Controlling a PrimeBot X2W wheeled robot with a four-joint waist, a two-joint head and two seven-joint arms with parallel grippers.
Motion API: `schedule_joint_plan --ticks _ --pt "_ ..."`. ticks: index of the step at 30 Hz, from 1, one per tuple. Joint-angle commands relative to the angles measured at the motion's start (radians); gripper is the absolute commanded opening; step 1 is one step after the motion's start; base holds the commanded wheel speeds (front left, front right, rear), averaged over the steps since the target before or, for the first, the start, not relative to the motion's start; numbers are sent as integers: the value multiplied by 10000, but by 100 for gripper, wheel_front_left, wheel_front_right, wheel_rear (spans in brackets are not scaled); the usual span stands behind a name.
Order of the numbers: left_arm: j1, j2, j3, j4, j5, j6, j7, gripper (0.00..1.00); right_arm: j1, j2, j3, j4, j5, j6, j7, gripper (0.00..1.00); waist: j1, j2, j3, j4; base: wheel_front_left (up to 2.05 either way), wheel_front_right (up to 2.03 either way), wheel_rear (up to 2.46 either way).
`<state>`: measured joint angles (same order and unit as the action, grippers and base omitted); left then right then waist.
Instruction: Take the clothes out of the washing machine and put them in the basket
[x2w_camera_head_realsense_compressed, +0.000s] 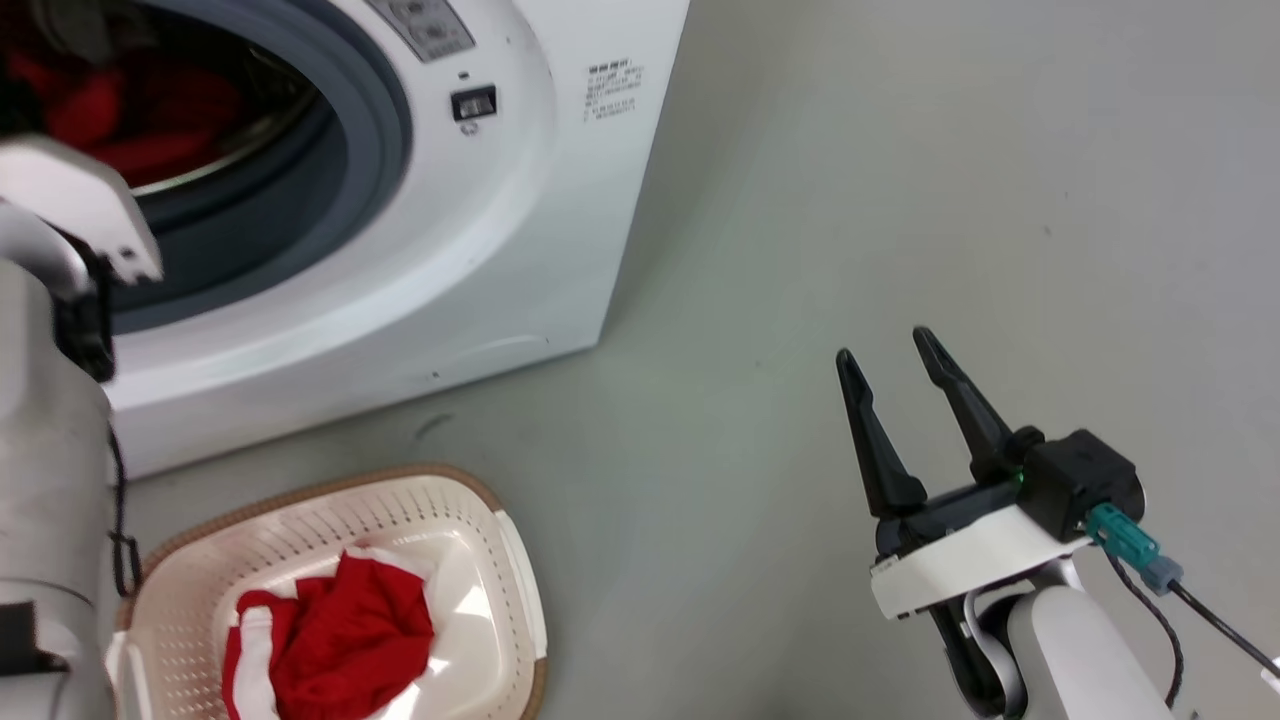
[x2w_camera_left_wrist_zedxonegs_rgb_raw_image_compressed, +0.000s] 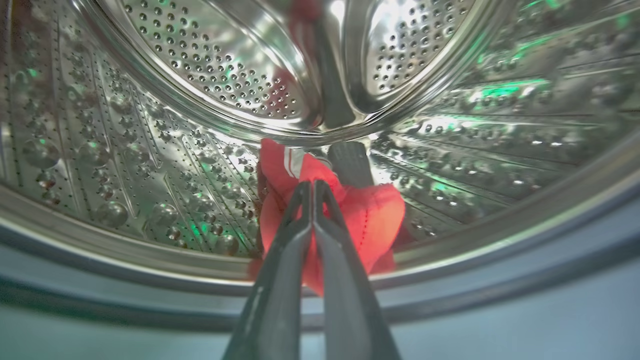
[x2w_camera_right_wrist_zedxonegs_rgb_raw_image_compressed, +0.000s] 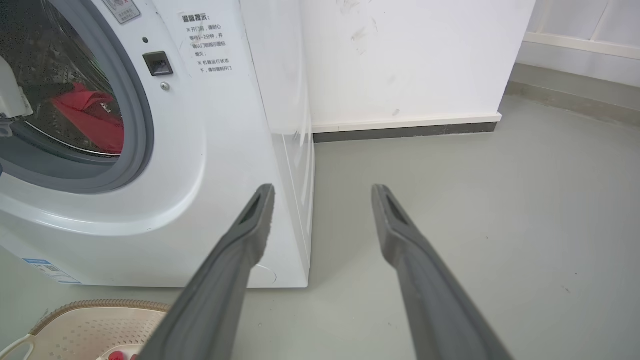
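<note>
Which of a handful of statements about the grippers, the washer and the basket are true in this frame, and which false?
1. The left gripper is shut on red cloth inside the drum. True.
2. The right gripper holds a garment. False: it is open and empty, over the floor.
3. The basket is empty. False: red clothes lie in it.
4. The basket stands on the floor in front of the washing machine. True.
</note>
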<state>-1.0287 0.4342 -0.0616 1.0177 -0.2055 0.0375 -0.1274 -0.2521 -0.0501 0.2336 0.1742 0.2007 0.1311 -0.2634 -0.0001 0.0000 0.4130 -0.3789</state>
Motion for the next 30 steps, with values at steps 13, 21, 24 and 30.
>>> schedule_joint_plan --ticks 13,21,24,30 --pt "1740 -1044 228 -77 -651 -517 -1376 0 1175 0 -496 -8 -325 -7 429 100 1 0 -2530 981 0 0 0" --pt "3610 -1584 723 -2997 -696 -360 -1397 0 1717 -1 -711 -395 -484 -7 810 100 1 0 -3296 1370 0 0 0" --pt "4472 -1820 910 -4345 -694 -256 -1398 0 1954 0 -789 -565 -496 -7 959 100 1 0 -3536 1504 0 0 0" --pt "5797 -2182 854 -6782 -532 -40 -1399 0 2267 0 -943 -861 -572 -7 1145 100 1 0 -3795 1757 0 0 0"
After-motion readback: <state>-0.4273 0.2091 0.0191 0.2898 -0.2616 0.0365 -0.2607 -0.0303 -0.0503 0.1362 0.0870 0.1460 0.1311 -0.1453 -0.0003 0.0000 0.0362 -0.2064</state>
